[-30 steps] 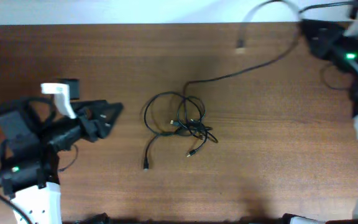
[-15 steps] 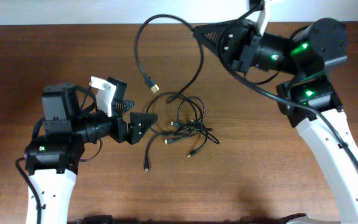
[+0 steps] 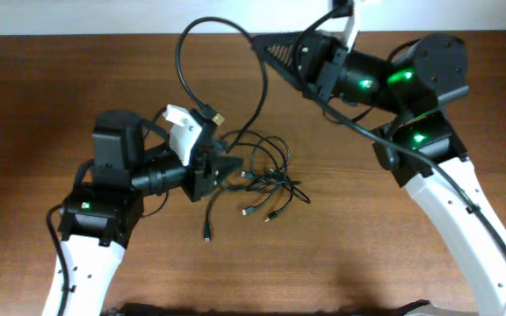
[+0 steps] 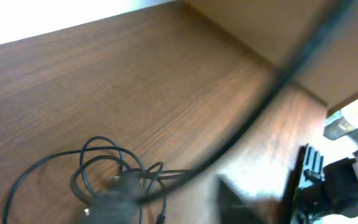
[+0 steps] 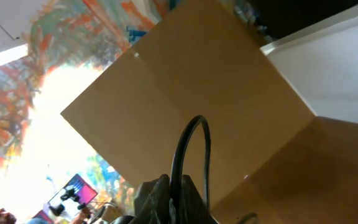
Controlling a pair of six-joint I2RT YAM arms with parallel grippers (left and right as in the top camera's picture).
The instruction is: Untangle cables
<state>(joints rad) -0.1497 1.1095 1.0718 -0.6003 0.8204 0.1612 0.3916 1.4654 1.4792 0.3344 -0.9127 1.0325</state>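
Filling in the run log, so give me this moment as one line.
right gripper: shut on lifted cable | left gripper: at edge of tangle, jaws unclear | tangle: on table

A dark brown wooden table (image 3: 42, 79) fills most of what I can see, its grain running lengthwise and catching a soft sheen. Along its far edge runs a pale white strip (image 3: 104, 16). At the side of the table stands a large plain tan board (image 5: 185, 74), like cardboard, with a white wall (image 5: 334, 74) beside it. Above the board, a bright multicoloured painting (image 5: 61, 25) in reds, blues and greens, partly washed out by a glare of light (image 5: 42, 124). Low down, a small lit screen (image 5: 73, 190)
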